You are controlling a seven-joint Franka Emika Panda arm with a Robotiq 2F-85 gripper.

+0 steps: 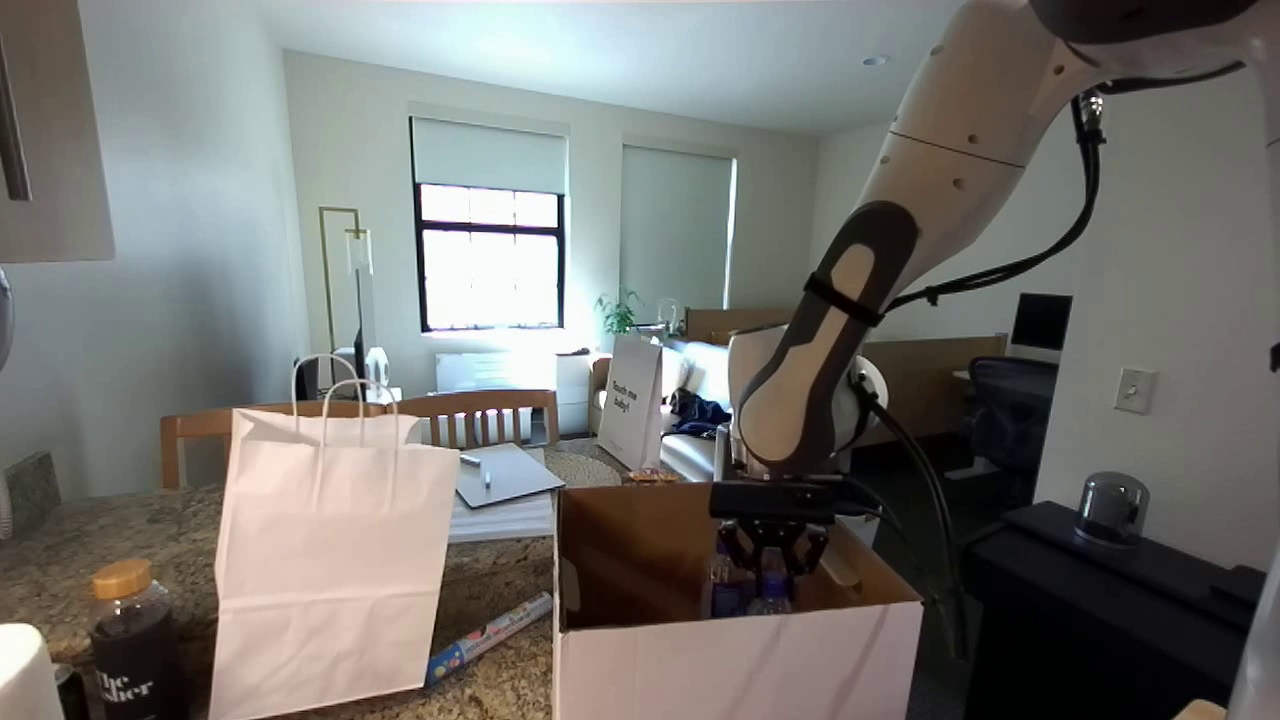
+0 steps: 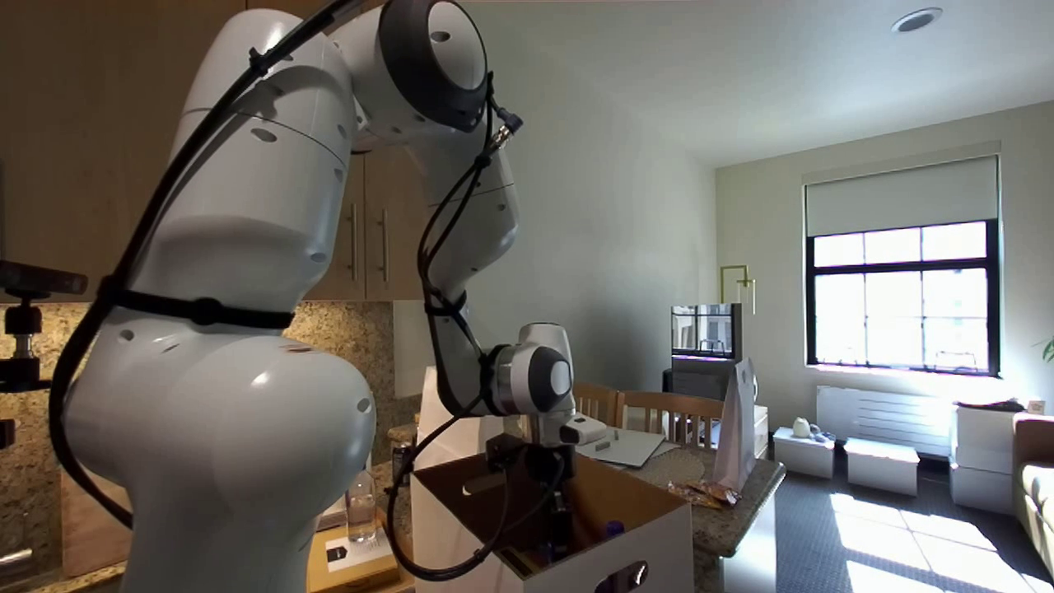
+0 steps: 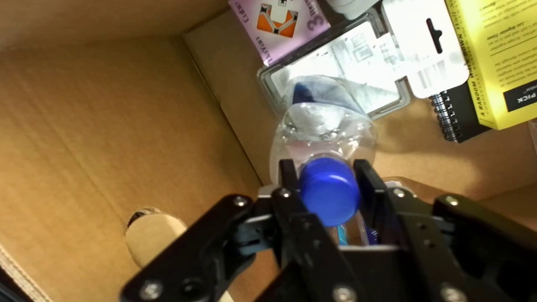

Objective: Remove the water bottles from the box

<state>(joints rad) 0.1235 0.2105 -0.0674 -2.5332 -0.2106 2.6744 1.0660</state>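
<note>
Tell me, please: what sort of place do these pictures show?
Probably a home kitchen with a dining area, judging by the tan, flat-doored wooden cabinets, the broad, speckled brown stone counter and the brown, slat-backed wooden chairs.

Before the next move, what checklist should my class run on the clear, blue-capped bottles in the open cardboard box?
1. Jaws closed on the round blue plastic cap: not yet, still closing.
2. Grip firm enough to lift: cannot tell yet.
3. Its clear plastic bottle free of the flat clear package: cannot tell, they overlap in view.
4. Cardboard box, brown inside, open on top: ok.
5. Second blue-capped bottle out: not ok, inside the box.
</note>
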